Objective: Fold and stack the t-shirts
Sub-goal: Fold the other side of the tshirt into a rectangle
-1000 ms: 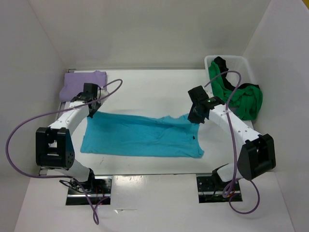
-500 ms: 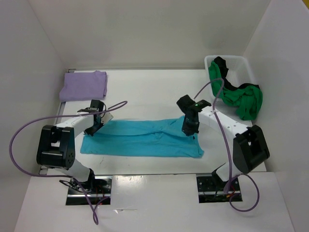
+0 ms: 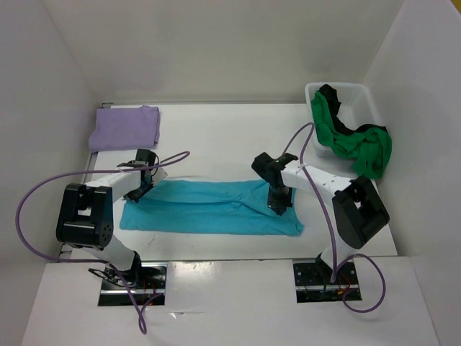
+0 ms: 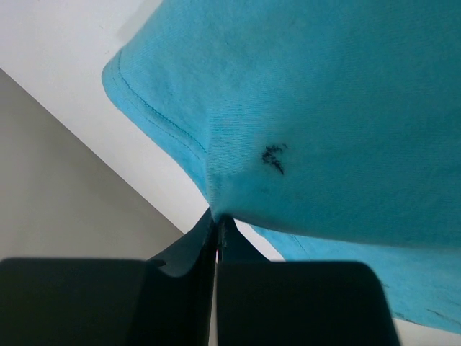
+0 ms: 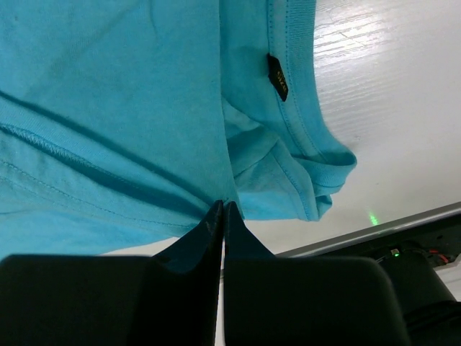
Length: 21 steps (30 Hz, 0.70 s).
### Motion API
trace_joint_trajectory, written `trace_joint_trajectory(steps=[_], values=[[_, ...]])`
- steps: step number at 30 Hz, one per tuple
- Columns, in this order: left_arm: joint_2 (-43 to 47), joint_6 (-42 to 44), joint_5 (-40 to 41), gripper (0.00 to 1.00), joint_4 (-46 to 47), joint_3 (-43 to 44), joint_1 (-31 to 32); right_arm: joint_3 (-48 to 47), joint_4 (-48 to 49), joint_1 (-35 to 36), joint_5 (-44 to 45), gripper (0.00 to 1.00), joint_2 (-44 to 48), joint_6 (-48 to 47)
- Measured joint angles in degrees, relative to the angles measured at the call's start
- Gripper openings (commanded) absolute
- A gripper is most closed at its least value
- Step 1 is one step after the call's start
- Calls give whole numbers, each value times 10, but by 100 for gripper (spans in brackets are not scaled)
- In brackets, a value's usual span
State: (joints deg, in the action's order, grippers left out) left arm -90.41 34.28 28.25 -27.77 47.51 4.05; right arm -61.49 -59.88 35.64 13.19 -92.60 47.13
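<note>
We have the left hand (image 3: 139,191) pinched shut on the left corner of the turquoise shirt (image 3: 209,213), and the right hand (image 3: 277,207) clamped on its right part. It lies spread mid-desk (image 3: 216,137). The lavender shirt (image 3: 126,127) sits far left. The green shirt (image 3: 360,148) and black shirt (image 3: 330,94) drape the bin (image 3: 364,95) far right.

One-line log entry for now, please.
left gripper: shut on turquoise shirt | right gripper: shut on turquoise shirt | lavender shirt: folded, far-left | green shirt, black shirt: in white bin

turquoise shirt (image 3: 216,215) narrower, far edge nearer
</note>
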Motion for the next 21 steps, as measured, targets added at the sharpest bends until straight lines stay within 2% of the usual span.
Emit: trace_joint_trajectory(steps=[8, 9, 11, 12, 17, 21], values=[[-7, 0, 4, 2, 10, -1, -1, 0, -10, 0, 2, 0, -9, 2], [-7, 0, 5, 8, 10, -1, -1, 0, -11, 0, 2, 7, -11, 2], [-7, 2, 4, 33, 10, -1, -1, 0, -11, 0, 1, 37, -15, 2], [-7, -1, 1, 42, 7, -1, -1, 0, -13, 0, 0, 49, -17, -2], [-7, -3, -16, 53, -30, 2, -2, -13, -15, 2, -10, 51, -11, -22], [-3, -14, -33, 59, -87, 31, -2, -47, 12, 14, -31, 51, 41, -41]])
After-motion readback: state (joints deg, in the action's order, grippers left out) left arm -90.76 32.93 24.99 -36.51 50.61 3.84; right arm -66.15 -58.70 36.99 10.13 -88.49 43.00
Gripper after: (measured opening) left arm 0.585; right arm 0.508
